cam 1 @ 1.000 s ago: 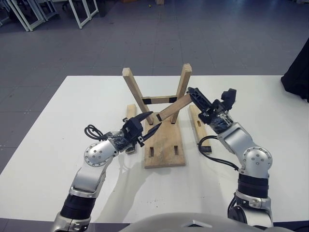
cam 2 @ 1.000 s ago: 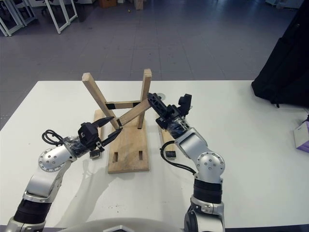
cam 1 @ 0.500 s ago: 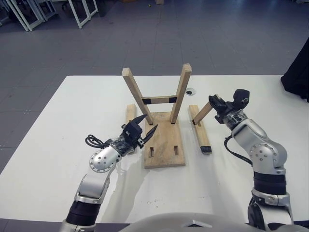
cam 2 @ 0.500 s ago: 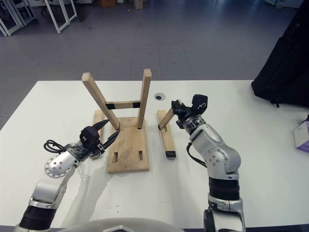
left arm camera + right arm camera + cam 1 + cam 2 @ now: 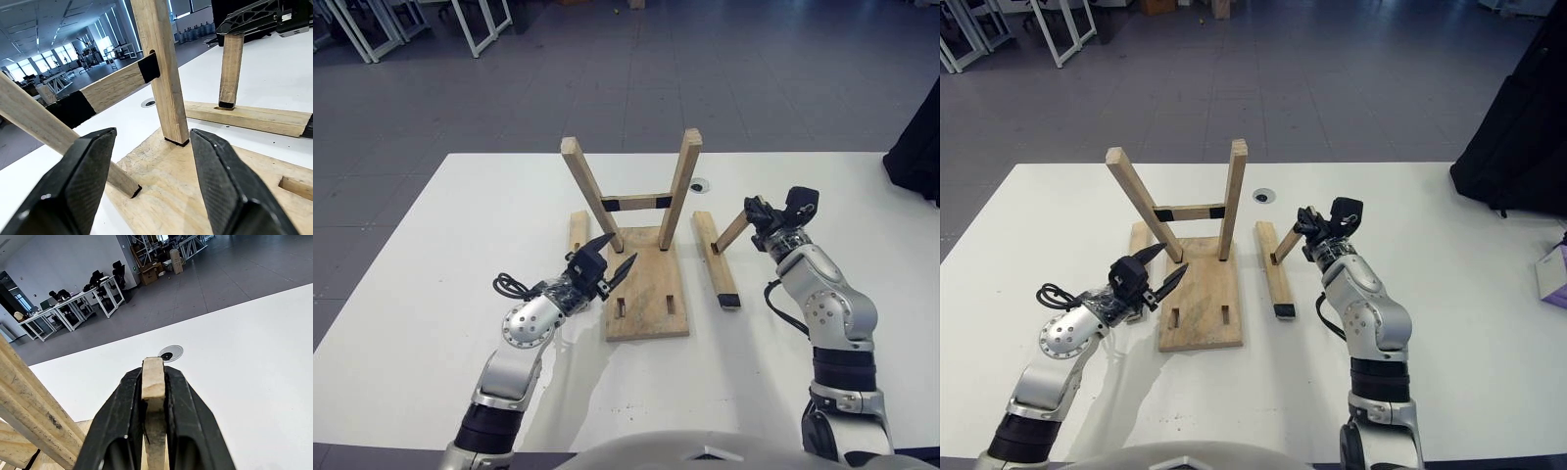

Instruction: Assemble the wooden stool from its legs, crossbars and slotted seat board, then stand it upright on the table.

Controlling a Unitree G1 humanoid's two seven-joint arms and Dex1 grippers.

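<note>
White bench (image 5: 431, 255), surface matte, with one round cable grommet (image 5: 1263, 196) set near its far edge. Grey floor (image 5: 754, 69) beyond carries white desk frames (image 5: 480, 24). A black bag (image 5: 1518, 127) stands off the bench's right side, and a small pale box (image 5: 1552, 274) lies at its right edge.

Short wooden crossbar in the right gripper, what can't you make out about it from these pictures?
Right wrist view: lower end of the short wooden crossbar, hidden by the right gripper.
Left wrist view: its top end, covered by that gripper; its depth in the flat-lying wooden leg, inside the slot.
Eye views: that joint, too small.
</note>
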